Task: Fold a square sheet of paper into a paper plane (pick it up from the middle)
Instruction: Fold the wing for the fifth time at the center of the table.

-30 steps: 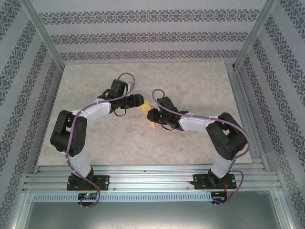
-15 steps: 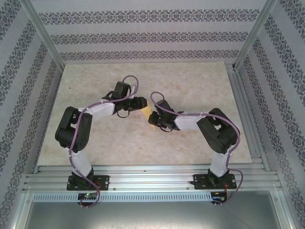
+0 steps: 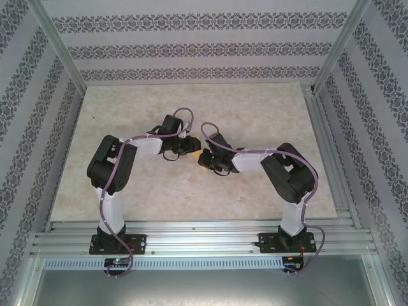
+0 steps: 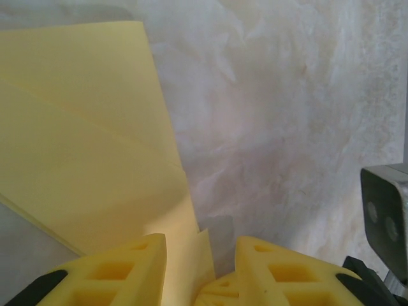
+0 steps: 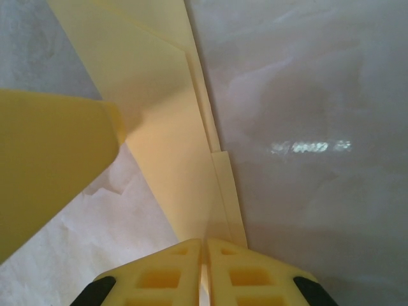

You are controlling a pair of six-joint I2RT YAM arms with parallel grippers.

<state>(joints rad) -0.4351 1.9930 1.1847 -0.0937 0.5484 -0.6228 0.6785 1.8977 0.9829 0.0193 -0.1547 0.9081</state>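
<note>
Pinching the paper plane [image 5: 169, 159] at its narrow folded end, my right gripper [image 5: 205, 247] has both fingers pressed together on the paper. My left gripper [image 4: 201, 250] stands parted around another edge of it, unclamped. The plane sits between them, over the middle of the table [image 3: 255, 115].
</note>
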